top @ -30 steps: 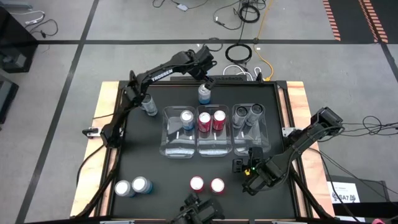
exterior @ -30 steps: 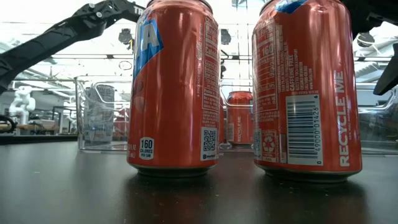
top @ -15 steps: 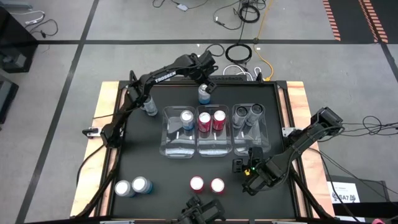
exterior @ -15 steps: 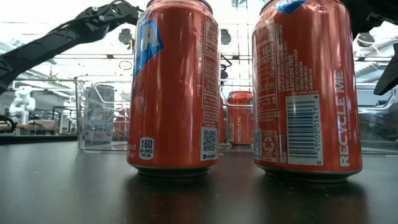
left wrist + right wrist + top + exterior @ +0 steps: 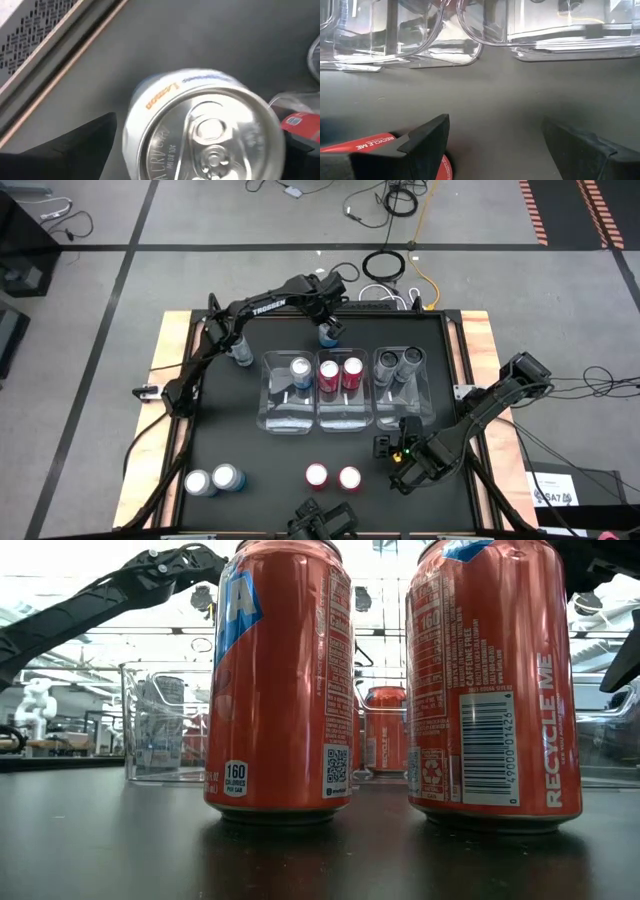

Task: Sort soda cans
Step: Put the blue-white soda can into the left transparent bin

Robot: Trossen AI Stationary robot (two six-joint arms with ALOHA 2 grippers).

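My left gripper (image 5: 325,318) is at the table's far edge, open, lowered over a light blue soda can (image 5: 327,334) that stands upright on its base. In the left wrist view the can's silvery top (image 5: 207,132) fills the space between my fingers; I cannot tell if they touch it. My right gripper (image 5: 388,446) waits open, low over the near right of the table, beside two red cans (image 5: 349,477). A silver-grey can (image 5: 240,350) stands left of the bins. One light blue can, two red and two dark grey ones stand in the bins.
Three clear plastic bins (image 5: 340,420) sit side by side mid-table. Two pale-topped cans (image 5: 212,480) stand at the near left. The two red cans (image 5: 278,680) fill the low view's foreground. Cables lie on the floor beyond the far edge. Bare black table lies between bins and near cans.
My left gripper has come down and slightly toward the near edge, from beyond the light blue can at the far edge to over it, and now partly covers it in the high view. The can has stayed in place. My right arm has kept still.
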